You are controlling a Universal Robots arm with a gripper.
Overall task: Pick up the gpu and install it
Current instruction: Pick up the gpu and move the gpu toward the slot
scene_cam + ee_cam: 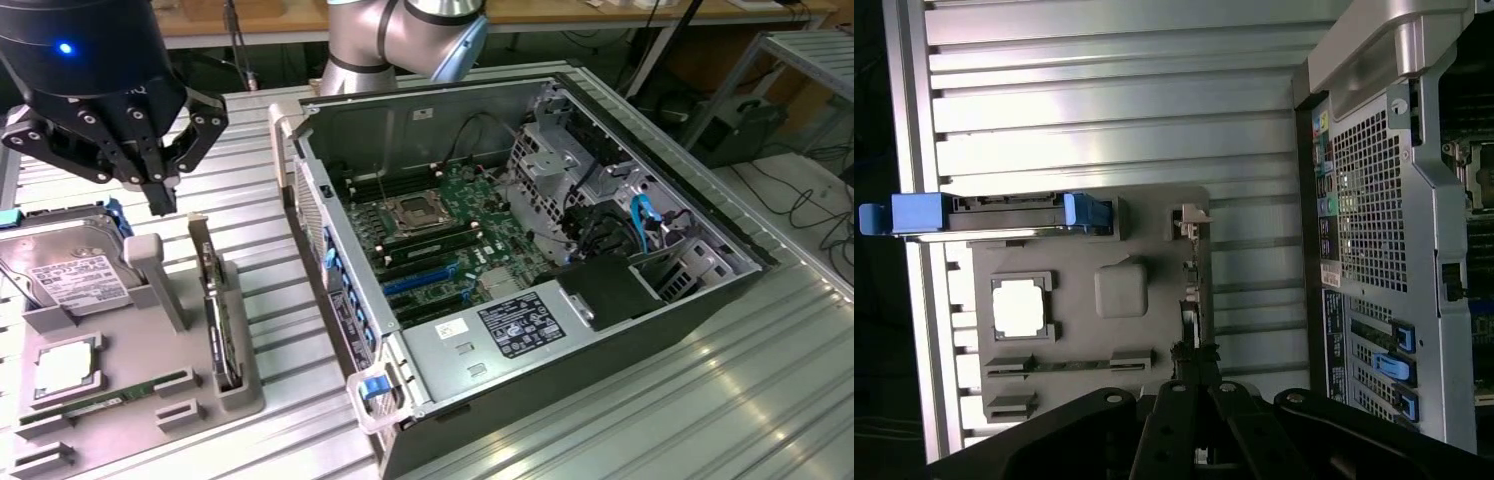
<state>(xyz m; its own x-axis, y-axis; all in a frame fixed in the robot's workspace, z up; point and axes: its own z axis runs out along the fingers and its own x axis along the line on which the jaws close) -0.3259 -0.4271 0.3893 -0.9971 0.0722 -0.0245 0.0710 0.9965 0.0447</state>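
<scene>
While the gripper (158, 172) hangs with fingers closed together and empty, the gpu (216, 305) stands on edge in the grey tray (147, 385) below it, beside a hard drive (67, 272). Farther off lies the open computer case (534, 270).

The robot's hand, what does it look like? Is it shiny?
The gripper is matte black, with several jointed metal fingers dotted with round bolts, like a spider's legs. Above them sits a fat, glossy black round body with a small blue light. The arm behind is shiny silver-grey tubes with rounded joints.
</scene>
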